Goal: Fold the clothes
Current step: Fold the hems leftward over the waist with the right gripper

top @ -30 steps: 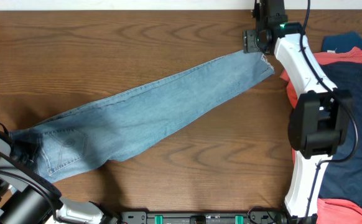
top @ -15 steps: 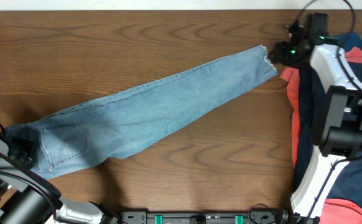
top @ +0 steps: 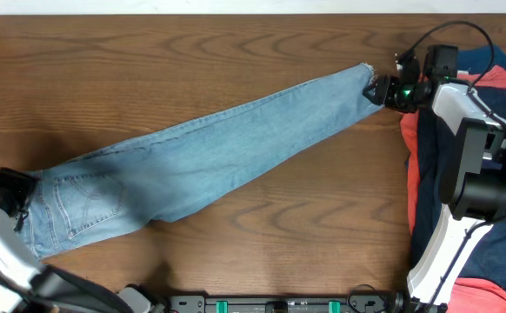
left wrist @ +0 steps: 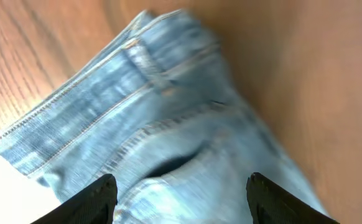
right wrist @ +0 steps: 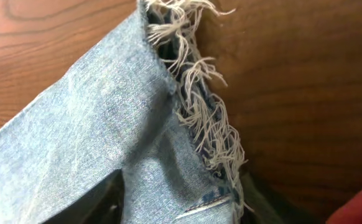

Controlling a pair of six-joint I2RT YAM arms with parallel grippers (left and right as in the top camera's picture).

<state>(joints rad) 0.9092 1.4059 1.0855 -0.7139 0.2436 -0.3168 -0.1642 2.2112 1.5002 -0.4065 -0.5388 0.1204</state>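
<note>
The jeans [top: 209, 161] lie stretched diagonally on the counter [top: 192, 52], with the waistband [left wrist: 75, 118] near left and the frayed hem [right wrist: 196, 106] far right. The left hand [left wrist: 182, 198] hovers open over the waistband. The right hand [top: 382, 90] straddles the hem; I cannot tell whether it grips. Navy and coral-red garments [top: 496, 243] lie piled at right.

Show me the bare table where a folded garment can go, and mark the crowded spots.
Free: the broad wood strip of the table between its far edge and the jeans; also the wood between the jeans and the right arm, toward the near edge. Crowded: the right side, under the garment pile and that arm.
</note>
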